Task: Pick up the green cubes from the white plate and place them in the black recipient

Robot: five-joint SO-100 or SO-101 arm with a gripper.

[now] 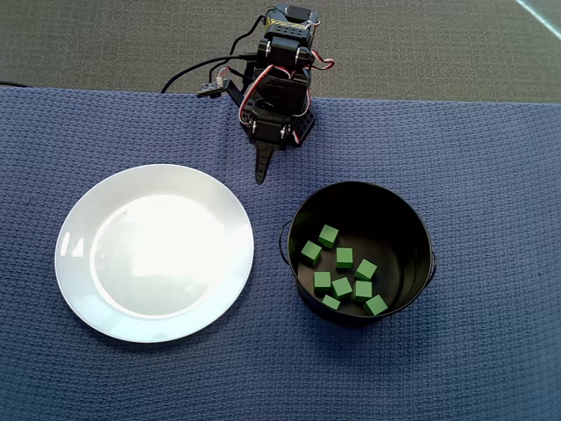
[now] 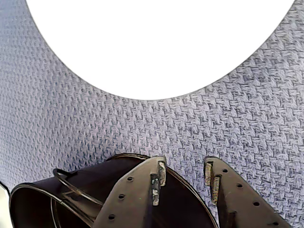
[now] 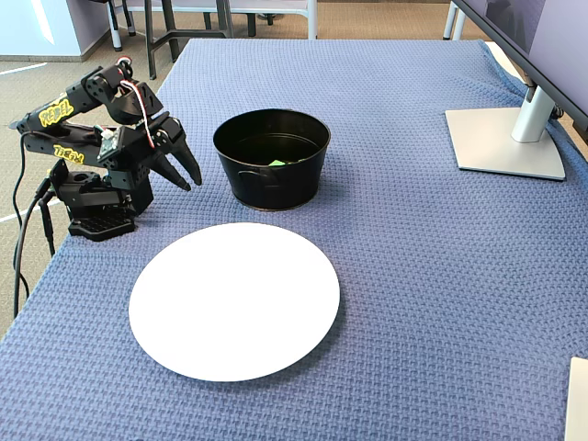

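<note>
green cubes (image 1: pixel 344 257): 9 | white plate (image 1: pixel 72 263): 1 | black recipient (image 1: pixel 394 210): 1 | pincer (image 3: pixel 188 173): 1

- The white plate (image 1: pixel 154 253) is plain glossy white, unpatterned.
- The green cubes (image 1: pixel 344 257) are a matte mid-green.
- The black recipient (image 1: pixel 361 203) is black, with a shiny dark inside.
- The cloth (image 1: pixel 456 158) is dark blue with a woven waffle texture.
- The arm (image 3: pixel 101 138) is black, with yellow lettering and red-and-white wires.
- The monitor stand (image 3: pixel 507 140) is silver-grey.
</note>
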